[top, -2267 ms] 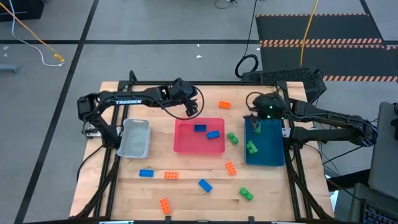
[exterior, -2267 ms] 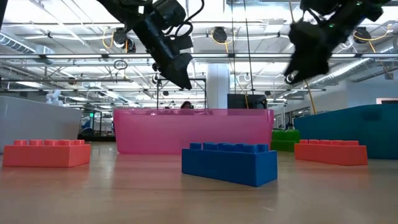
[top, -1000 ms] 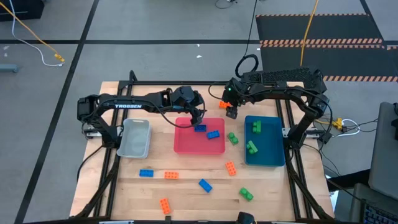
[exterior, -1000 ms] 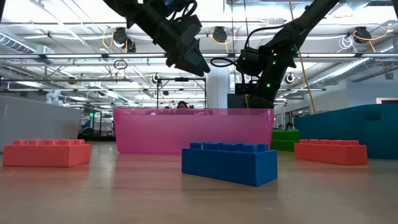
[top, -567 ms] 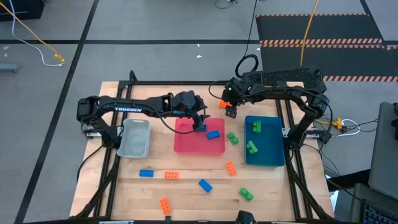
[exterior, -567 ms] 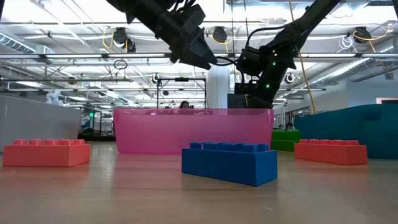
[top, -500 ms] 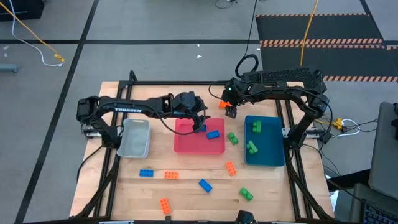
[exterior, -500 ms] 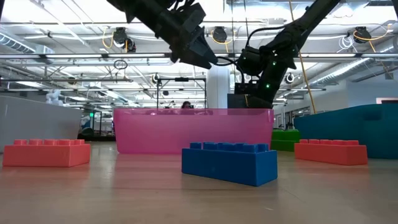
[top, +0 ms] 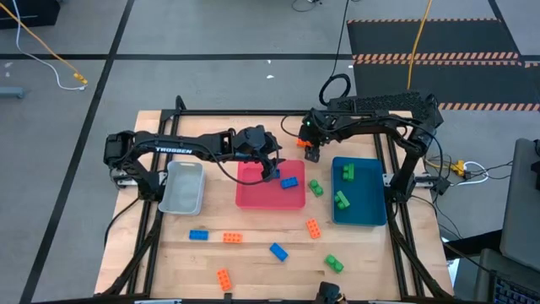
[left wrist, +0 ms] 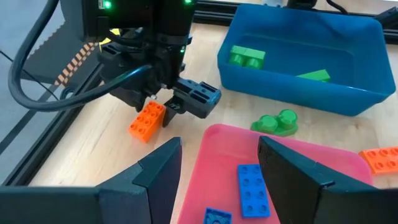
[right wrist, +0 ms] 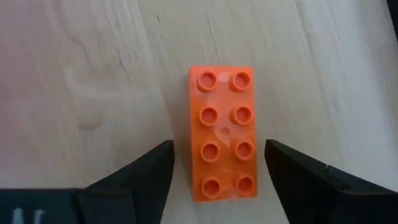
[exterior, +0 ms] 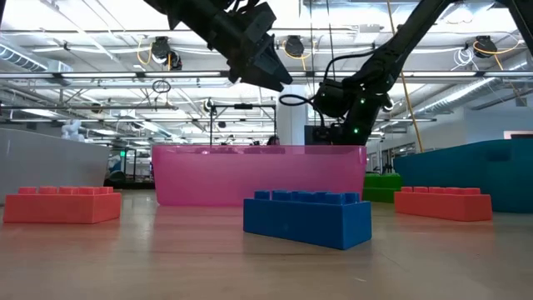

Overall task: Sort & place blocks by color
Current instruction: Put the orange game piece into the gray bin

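My right gripper (top: 311,153) is open at the table's far side, pointing down over an orange block (right wrist: 222,134) that lies flat on the wood. Its fingers stand on either side of the block's long sides without touching it. My left gripper (top: 272,171) hovers open above the far left part of the pink tray (top: 253,196), which holds two blue blocks (left wrist: 252,190). The teal tray (top: 369,213) holds two green blocks (top: 347,172). Other blue, orange and green blocks lie loose on the near half of the table.
A grey tray (top: 183,187) sits left of the pink one. A green block (top: 315,187) lies between the pink and teal trays. Loose blocks: orange (top: 313,228), orange (top: 232,238), orange, orange (top: 224,279), blue (top: 198,235), blue (top: 278,251), green (top: 334,263), green. Black frame rails border the table.
My left gripper has drifted a little toward the table's right and slightly up over the pink tray. My right gripper has edged toward the table's left above the orange block. No block has moved.
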You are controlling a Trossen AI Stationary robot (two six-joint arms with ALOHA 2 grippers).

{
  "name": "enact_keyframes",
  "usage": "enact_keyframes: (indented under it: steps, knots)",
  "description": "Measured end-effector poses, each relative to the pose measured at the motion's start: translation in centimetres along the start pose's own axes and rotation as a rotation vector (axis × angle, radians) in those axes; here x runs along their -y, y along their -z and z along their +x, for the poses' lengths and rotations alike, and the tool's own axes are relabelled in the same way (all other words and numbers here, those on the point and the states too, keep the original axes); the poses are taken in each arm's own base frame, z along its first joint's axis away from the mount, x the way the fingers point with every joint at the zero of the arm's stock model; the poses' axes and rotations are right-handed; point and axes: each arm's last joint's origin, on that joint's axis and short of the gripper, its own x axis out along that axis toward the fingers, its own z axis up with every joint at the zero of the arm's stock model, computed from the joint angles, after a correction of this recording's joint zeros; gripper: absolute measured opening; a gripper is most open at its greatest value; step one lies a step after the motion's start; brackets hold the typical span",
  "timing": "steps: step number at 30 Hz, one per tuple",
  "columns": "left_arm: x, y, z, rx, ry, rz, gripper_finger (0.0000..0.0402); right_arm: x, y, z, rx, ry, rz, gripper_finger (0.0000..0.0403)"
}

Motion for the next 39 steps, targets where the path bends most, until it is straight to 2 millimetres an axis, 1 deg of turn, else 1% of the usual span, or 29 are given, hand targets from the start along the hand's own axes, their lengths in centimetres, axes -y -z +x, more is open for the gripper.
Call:
enact_keyframes:
  steps: [3,7,11,14,15,17,19,23,26,28,32,36,37,39]
  knots:
    - [0.0,0.0,0.0,0.0,-0.01,0.0,0.0214,0.0,0.0,0.0,-0.004,0.011,-0.01,0.0202]
    - [-0.1,0.0,0.0,0.0,-0.012,0.008,0.0214,0.0,0.0,0.0,-0.013,0.019,-0.015,0.0129]
    - [0.0,-0.2,0.1,0.024,-0.01,0.038,0.0214,0.0,0.2,-0.1,-0.029,0.017,-0.059,0.0129]
    - [0.2,-0.1,0.2,0.019,0.002,0.086,0.0214,0.0,0.2,-1.2,-0.03,0.023,-0.07,0.0129]
    - [0.2,-0.1,0.2,0.019,0.006,0.094,0.0214,0.1,0.1,-2.0,-0.014,0.031,-0.068,0.0129]
    - [0.2,-0.2,0.2,0.025,0.007,0.099,0.0214,0.1,-0.8,-4.1,0.069,0.064,-0.067,0.0129]
    - [0.2,-0.3,0.2,0.041,0.006,0.109,0.0214,-0.3,-1.5,-6.8,0.16,0.08,-0.08,0.0129]
    - [0.2,-1.3,0.1,0.14,-0.003,0.157,0.0214,-1.4,-2.5,-12.2,0.375,0.108,-0.148,0.0129]
    - [0.1,-2.0,0.0,0.209,-0.037,0.175,0.0214,-2.1,-2.5,-15.6,0.502,0.118,-0.184,0.0129]
    - [-0.4,-2.4,-0.1,0.246,-0.091,0.176,0.0214,-2.4,-1.9,-16.7,0.549,0.112,-0.192,0.0129]
    - [-1.1,-2.8,-0.2,0.283,-0.171,0.187,0.0214,-3.2,-0.2,-16.8,0.653,0.071,-0.212,0.0129]
    - [-1.2,-2.8,-0.2,0.283,-0.194,0.18,0.0214,-3.6,1.3,-15.6,0.672,0.065,-0.212,0.0129]
    - [-1.1,-2.8,-0.2,0.281,-0.19,0.179,0.0214,-3.7,1.4,-15.3,0.689,0.071,-0.213,0.0129]
    - [-0.9,-2.8,-0.2,0.279,-0.173,0.181,0.0217,-3.7,1.1,-15.4,0.779,0.089,-0.21,0.0129]
